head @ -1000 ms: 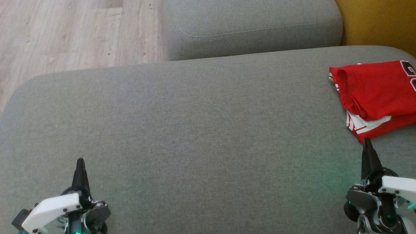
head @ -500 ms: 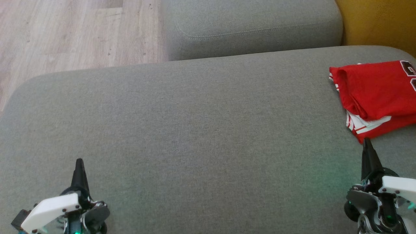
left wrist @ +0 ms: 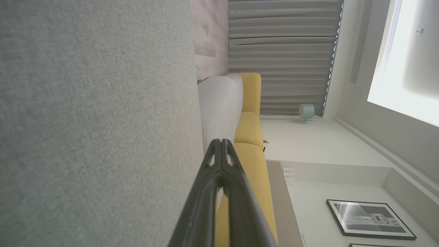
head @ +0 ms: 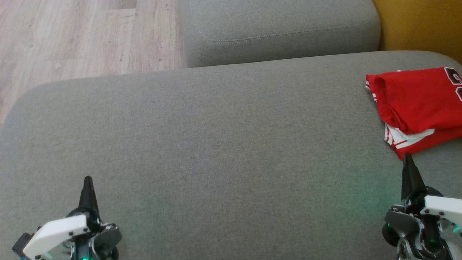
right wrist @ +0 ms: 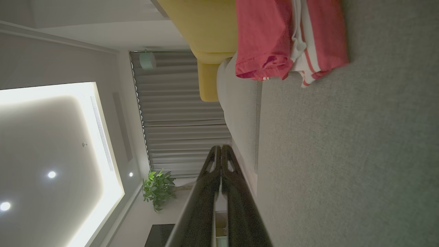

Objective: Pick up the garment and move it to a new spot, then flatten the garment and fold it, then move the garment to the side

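Looking down from the head camera, I have the grey sofa seat (head: pixel 216 144) across most of the frame. A second grey cushion (head: pixel 281 32) sits behind it at the top, with wood floor (head: pixel 72 36) at the upper left.

The garment (head: pixel 418 101), red with white trim, lies on the seat at the right edge of the frame, partly cut off there. It looks folded into a compact, layered bundle, with a striped white edge peeking out at its lower corner. I judge the fold done and the move to the side made or nearly so. This reads to me as the last step.

The right claw (head: pixel 407 157) is at the lower right, fingers pressed together and holding nothing. Its tip is just below the garment's near corner. In the right wrist view the garment (right wrist: pixel 274 34) lies at the top, apart from the closed claw (right wrist: pixel 219 146).

The left claw (head: pixel 87 178) is at the lower left, also closed and empty, well apart from the garment. Its wrist view shows the fingers (left wrist: pixel 205 192) meeting at the tip.

Next I would only keep both claws clear. For any tidying, the right claw must open first.
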